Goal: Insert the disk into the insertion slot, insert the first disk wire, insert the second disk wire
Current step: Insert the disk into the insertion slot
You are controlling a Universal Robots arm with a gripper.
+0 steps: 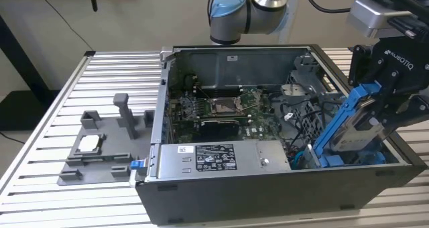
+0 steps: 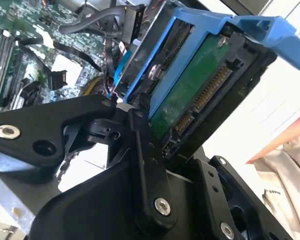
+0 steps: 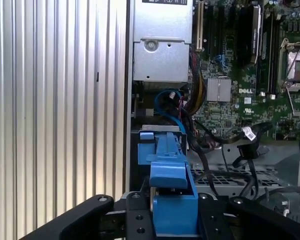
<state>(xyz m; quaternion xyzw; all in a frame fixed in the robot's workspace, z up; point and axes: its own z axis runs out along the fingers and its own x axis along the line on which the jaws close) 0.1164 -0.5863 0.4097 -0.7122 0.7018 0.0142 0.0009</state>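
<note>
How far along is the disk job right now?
Done: nothing finished yet. In hand: the end effector grips the disk, which is tilted with its lower end down by the slot and most of it above the case rim. Left: seating the disk, and both wires, which lie loose in the case; the disk's connectors are bare.

wall (image 1: 134, 12): plain beige | table (image 1: 114, 72): slatted aluminium, pale grey
</note>
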